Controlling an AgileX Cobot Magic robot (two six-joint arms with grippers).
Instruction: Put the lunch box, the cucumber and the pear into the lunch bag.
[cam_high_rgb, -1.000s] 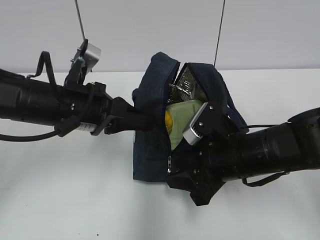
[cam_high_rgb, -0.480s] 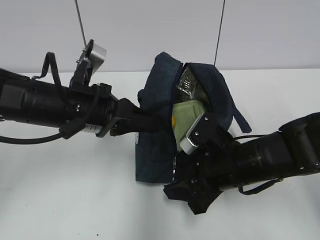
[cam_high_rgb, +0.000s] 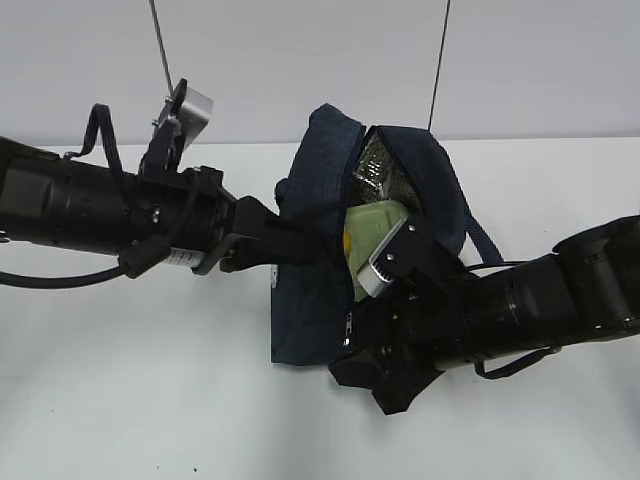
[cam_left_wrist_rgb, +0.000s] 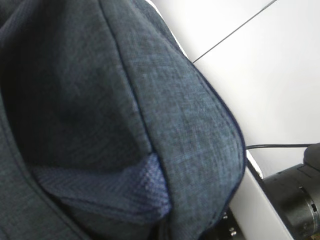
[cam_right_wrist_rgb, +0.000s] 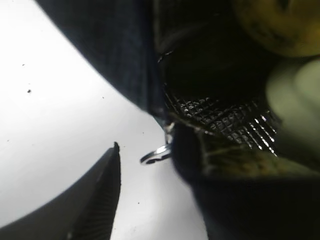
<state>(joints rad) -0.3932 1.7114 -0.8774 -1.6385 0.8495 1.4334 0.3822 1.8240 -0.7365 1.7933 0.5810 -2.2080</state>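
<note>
The boxy dark navy fabric lunch bag (cam_high_rgb: 320, 250) stands on the white desk (cam_high_rgb: 150, 400) with its zip top gaping and silver foil lining (cam_high_rgb: 372, 165) showing inside. The small clear lunch box with a pale sage-green lid (cam_high_rgb: 375, 222) sits in the bag's mouth, and the small yellow pear with brownish patches (cam_right_wrist_rgb: 277, 25) lies inside the bag just beside it. The left claw (cam_high_rgb: 318, 250) is pressed together against the bag's left wall, apparently pinching the fabric. The right claw (cam_right_wrist_rgb: 145, 200) hangs by the lower end of the bag's opening, its jaws spread with the bag's fabric edge apparently between them, one dark finger (cam_right_wrist_rgb: 102, 200) near the bag's metal ring pull (cam_right_wrist_rgb: 156, 155).
</note>
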